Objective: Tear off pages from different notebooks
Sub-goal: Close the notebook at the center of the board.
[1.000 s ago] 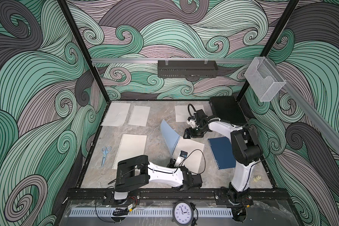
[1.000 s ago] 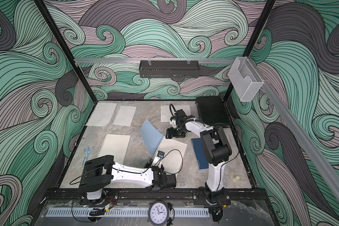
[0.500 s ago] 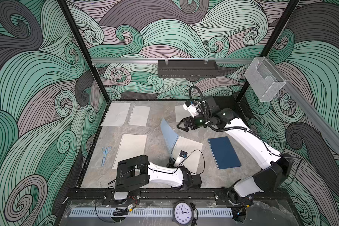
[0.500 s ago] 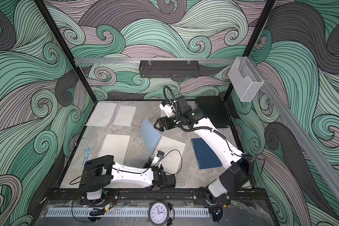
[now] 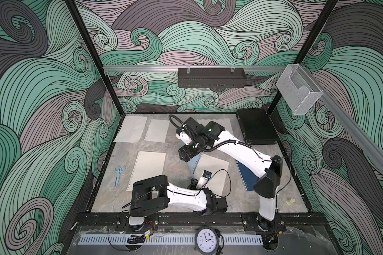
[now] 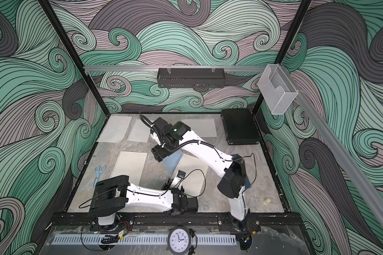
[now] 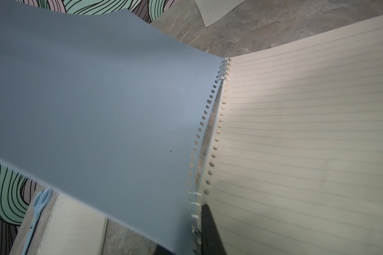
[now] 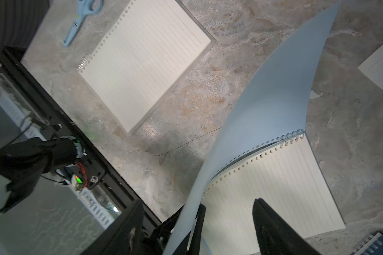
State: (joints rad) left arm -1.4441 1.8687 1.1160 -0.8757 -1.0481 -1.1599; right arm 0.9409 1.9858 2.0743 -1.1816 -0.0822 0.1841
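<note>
Two arms reach over the grey marbled table (image 5: 177,176). Nearest, the left arm lies along the near edge. The left gripper (image 7: 208,217) has its fingers together, and its dark tip presses on the punched edge at the near-left corner of the light blue notebook (image 5: 212,174). That notebook lies open near the middle of the table, lined cream page up. A small cream piece (image 5: 290,201), too small to identify, sits near the right edge.

Left of the open notebook, the cream notebook (image 5: 148,170) lies flat, with pale blue scissors (image 5: 119,174) further left. To the right, the navy notebook (image 5: 247,178) lies closed, partly under the right arm.

The blue cover (image 8: 274,110) stands raised and curved on the left side of the page. The right gripper (image 8: 229,203) hangs above it with its jaws apart, clamped on nothing. The cover's edge passes in front of one finger (image 8: 199,220).

Along the far edge lie the far-left page (image 5: 132,129), the middle page (image 5: 156,130) just beside it, and the right page (image 5: 228,124), partly behind the right arm. A black case (image 5: 258,129) fills the far right corner.
</note>
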